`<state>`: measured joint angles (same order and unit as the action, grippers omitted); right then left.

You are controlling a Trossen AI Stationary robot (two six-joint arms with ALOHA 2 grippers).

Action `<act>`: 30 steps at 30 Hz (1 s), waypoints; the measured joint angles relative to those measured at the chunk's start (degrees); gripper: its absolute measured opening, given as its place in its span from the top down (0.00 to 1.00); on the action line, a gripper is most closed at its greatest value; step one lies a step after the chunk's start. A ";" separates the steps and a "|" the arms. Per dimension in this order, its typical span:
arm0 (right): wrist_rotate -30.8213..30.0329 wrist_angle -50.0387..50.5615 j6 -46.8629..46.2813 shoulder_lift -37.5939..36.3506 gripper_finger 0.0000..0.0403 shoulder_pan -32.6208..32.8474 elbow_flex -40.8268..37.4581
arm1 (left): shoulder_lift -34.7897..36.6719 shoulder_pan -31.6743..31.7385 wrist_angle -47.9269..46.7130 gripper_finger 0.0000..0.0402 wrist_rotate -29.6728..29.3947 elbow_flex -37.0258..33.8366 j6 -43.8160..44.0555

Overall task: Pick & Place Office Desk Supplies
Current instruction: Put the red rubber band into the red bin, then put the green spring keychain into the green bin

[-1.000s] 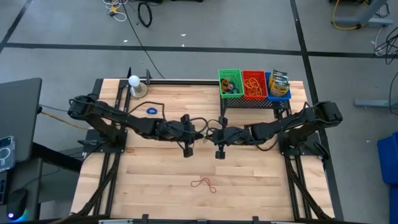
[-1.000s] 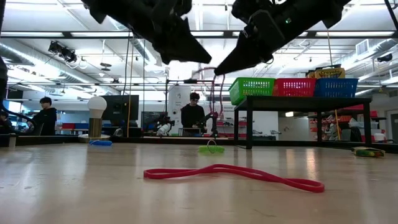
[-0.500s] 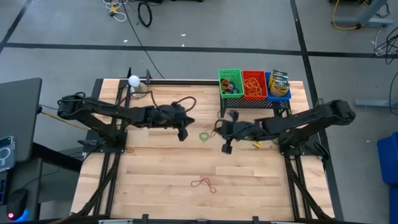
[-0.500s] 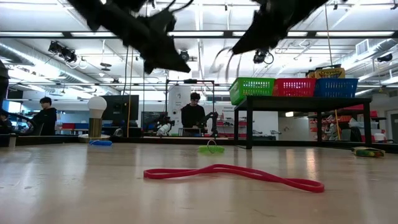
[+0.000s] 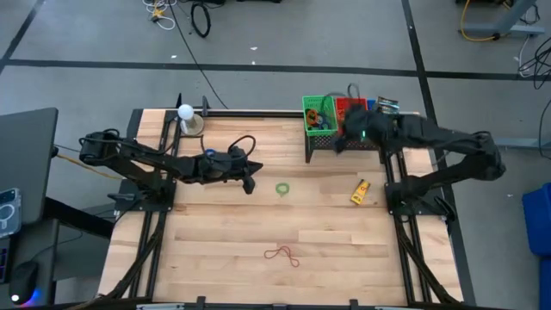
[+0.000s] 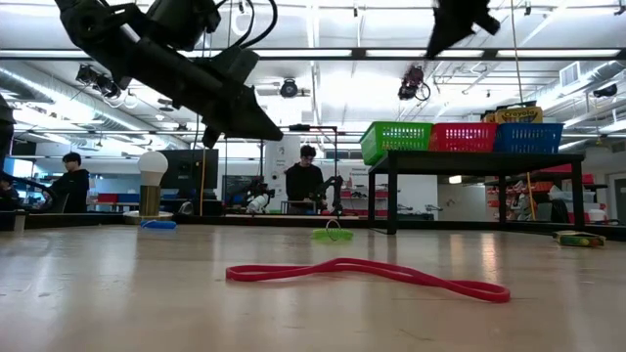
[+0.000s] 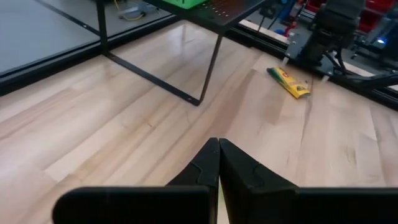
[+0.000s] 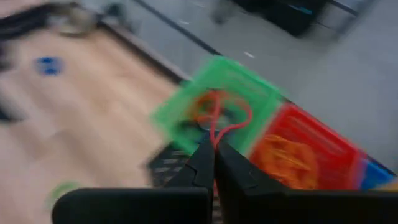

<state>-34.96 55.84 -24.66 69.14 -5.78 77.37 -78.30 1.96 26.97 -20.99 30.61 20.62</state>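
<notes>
Nearest the front edge of the table [image 5: 215,258], a red rubber-band loop [image 5: 281,253] is seen lying loose and untouched; in the low view it is stretched flat across the foreground. Farther in, a green ring [image 5: 282,188] rests on the wood, with a small yellow packet [image 5: 359,191] lying flat to the right of it, near the black rack. Over the mid-table, left of the green ring, the left gripper [image 5: 248,184] is held above the surface with its fingers pressed together on nothing, as its wrist view makes plain. A blue ring [image 6: 157,224] is made out on the wood beyond that arm in the low view.

At the far edge, three baskets stand on the rack. The right gripper [image 8: 213,144] is moving over the baskets, its fingers closed on a thin red rubber band [image 8: 219,120] that dangles from the tips. The step in hand is judged to be the placing of this band. A release over the proper basket is called for next; whether the green or the red basket [image 5: 349,113] is meant cannot be told.

The pinched band is shown only by the right wrist view; from above, the gripper is merged with the baskets. The yellow crayon box [image 6: 515,114] in the blue basket [image 6: 533,136] is clearest from table height
</notes>
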 joint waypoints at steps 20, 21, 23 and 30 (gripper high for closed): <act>11.25 -0.37 5.51 4.13 0.84 -32.79 -8.36 | 0.00 0.21 -0.11 0.97 -2.55 -0.02 0.54; 11.22 -0.50 5.51 4.09 0.80 -32.78 -8.36 | -0.02 0.37 -0.23 0.97 -2.54 -0.02 1.15; 11.23 -0.86 5.46 4.02 0.72 -32.77 -8.36 | -0.02 0.69 -0.28 0.97 -2.68 -0.02 2.08; 11.74 -0.99 5.48 3.83 0.55 -32.78 -8.36 | -0.02 1.86 -0.30 0.96 -2.72 -0.02 2.80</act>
<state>-23.21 54.85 -19.18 72.97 -38.57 69.01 -78.32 3.81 26.68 -23.72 30.59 23.42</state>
